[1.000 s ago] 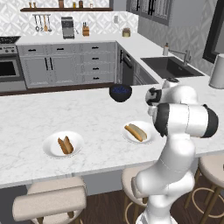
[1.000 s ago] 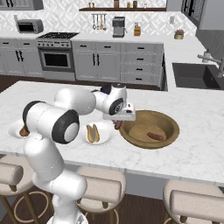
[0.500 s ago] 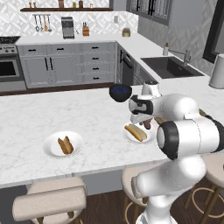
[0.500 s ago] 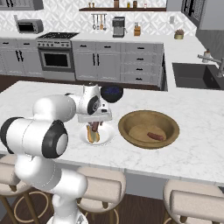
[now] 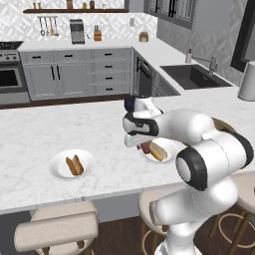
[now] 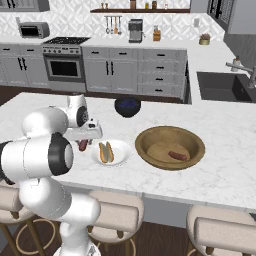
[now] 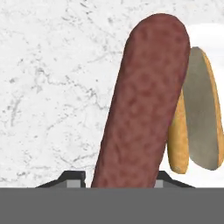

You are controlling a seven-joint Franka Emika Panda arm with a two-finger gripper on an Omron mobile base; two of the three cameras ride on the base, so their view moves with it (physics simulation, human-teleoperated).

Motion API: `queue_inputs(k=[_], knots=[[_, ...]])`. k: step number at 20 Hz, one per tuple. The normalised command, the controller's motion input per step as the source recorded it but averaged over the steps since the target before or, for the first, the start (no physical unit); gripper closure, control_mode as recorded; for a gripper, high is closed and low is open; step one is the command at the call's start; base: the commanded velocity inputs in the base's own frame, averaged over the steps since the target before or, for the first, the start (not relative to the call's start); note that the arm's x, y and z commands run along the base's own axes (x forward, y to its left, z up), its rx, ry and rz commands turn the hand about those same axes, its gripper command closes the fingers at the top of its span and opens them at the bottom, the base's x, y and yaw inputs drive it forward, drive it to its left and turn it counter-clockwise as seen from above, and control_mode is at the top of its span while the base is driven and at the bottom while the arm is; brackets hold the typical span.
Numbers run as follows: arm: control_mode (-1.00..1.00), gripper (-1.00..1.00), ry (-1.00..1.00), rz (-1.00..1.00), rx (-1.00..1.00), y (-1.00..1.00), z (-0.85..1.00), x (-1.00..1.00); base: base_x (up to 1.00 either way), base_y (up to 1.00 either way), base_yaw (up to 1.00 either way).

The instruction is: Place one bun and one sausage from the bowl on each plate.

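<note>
Sausage (image 7: 142,105): clamped lengthwise in the closed gripper (image 6: 83,145), carried at the edge of the plate (image 6: 120,156) with a bun (image 6: 104,152); next, likely carrying on left toward the other plate.

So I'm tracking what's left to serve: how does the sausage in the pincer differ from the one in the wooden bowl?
The held sausage is clamped in the pincer above the counter beside the near plate; the bowl sausage lies loose in the wooden bowl. The held sausage hangs near the bun; the bowl sausage lies alone. Both are slim and reddish-brown.
</note>
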Motion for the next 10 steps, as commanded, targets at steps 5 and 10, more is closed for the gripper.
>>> queue_inputs(k=[5,10], knots=[[-1.00,1.00,0.10,0.00,-0.01,1.00,0.00,0.00,0.00,0.00,0.00],[-1.00,1.00,0.09,0.00,-0.02,1.00,-0.10,0.00,0.00,0.00,0.00]])
